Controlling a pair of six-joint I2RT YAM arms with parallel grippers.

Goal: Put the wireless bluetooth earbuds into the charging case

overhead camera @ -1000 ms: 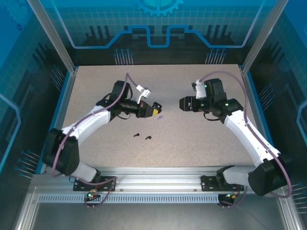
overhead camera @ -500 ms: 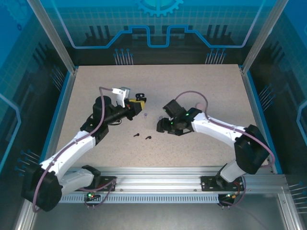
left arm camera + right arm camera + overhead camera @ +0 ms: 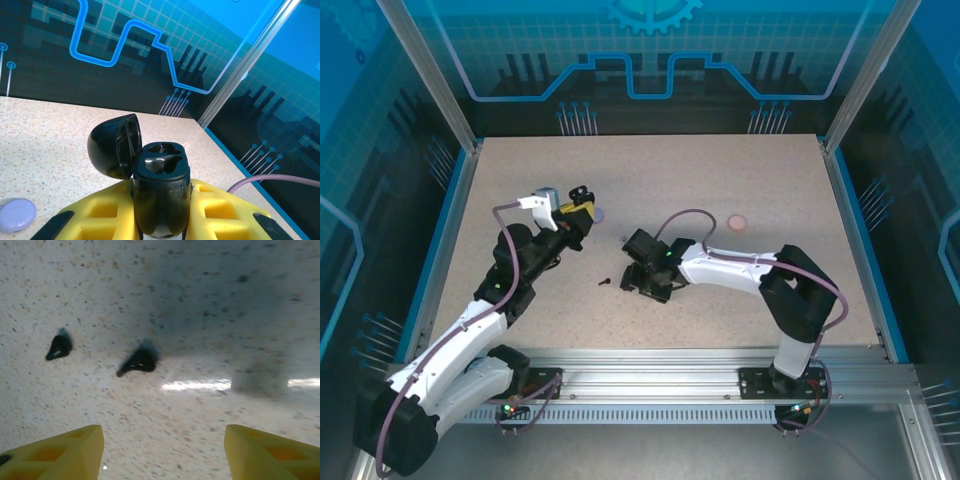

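My left pincer (image 3: pixel 160 215) was clamped on the open black case (image 3: pixel 161 172), raised off the counter (image 3: pixel 45 155). My right pincer (image 3: pixel 165 450) stood apart just above two black earbuds (image 3: pixel 140 361) lying there.

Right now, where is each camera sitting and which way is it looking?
Top external: above and behind the arms, looking down on the table; the left arm and right arm show.
Left wrist: on the left arm, looking across the table toward the back wall; its yellow left fingers grip the open black charging case.
Right wrist: on the right arm, looking down close at two black earbuds; its right fingers stand apart.
Shared: top external and left wrist both catch the lilac case.
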